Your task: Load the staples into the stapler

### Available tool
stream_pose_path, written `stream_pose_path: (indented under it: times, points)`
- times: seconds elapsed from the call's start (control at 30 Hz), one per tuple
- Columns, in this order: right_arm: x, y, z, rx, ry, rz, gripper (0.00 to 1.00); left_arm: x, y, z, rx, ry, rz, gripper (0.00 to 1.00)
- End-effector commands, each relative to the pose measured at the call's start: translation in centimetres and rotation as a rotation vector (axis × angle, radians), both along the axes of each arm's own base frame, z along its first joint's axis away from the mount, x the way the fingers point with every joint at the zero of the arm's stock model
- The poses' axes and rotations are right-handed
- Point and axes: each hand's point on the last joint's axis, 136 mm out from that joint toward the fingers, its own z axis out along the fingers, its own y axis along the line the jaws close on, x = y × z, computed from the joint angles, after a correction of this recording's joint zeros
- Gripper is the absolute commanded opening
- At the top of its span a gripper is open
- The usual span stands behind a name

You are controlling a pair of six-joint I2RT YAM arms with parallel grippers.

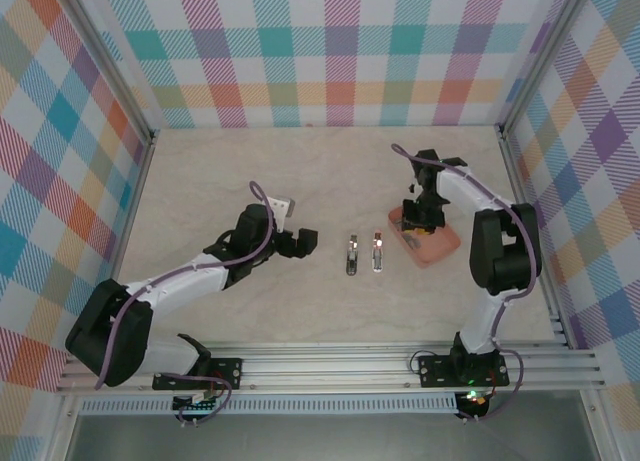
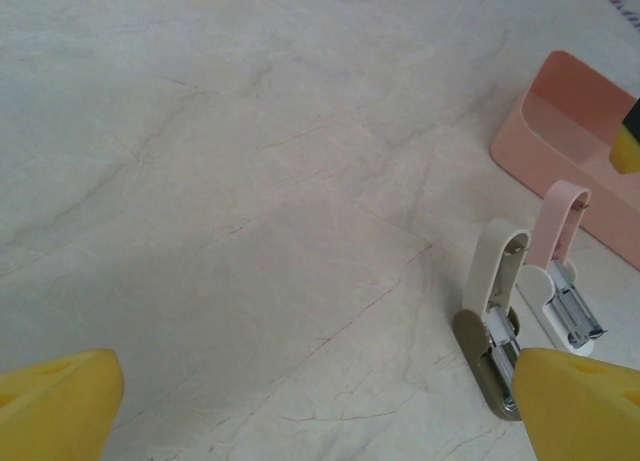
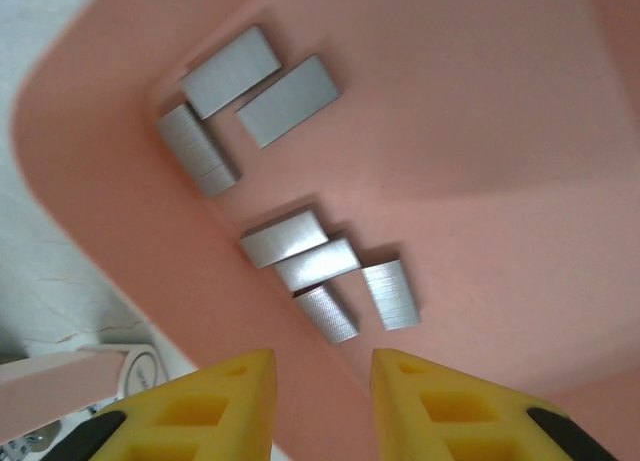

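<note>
**Right claw** (image 3: 322,406) hangs over the tray (image 3: 480,131), its fingers narrowly parted and gripping nothing. The staples (image 3: 318,263), several short grey strips in two loose clusters, lie on the tray floor just ahead of its fingertips. **Left claw** (image 2: 320,411) stands wide and empty above the table (image 2: 250,181). The white stapler (image 2: 495,281) and the pink stapler (image 2: 560,221), both hinged open, lie ahead of it and off to one side, the white one nearer.
</note>
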Motion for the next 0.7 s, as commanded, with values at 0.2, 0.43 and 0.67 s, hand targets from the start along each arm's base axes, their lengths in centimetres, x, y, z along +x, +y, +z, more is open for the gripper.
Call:
stream_pose_path:
  times: [0.2, 0.43, 0.67]
  points:
    - [-0.3, -0.8, -2.2, -0.006, 0.057, 0.026, 0.29, 1.2, -0.7, 0.4, 0.000, 0.017, 0.014, 1.00]
    - [0.1, -0.4, -3.2, 0.022, 0.056, 0.025, 0.30, 1.2, -0.9, 0.5, 0.011, 0.022, 0.016, 1.00]
    - [0.4, -0.8, -3.8, 0.004, 0.060, 0.025, 0.30, 1.1, -0.7, 0.7, 0.018, 0.014, 0.031, 1.00]
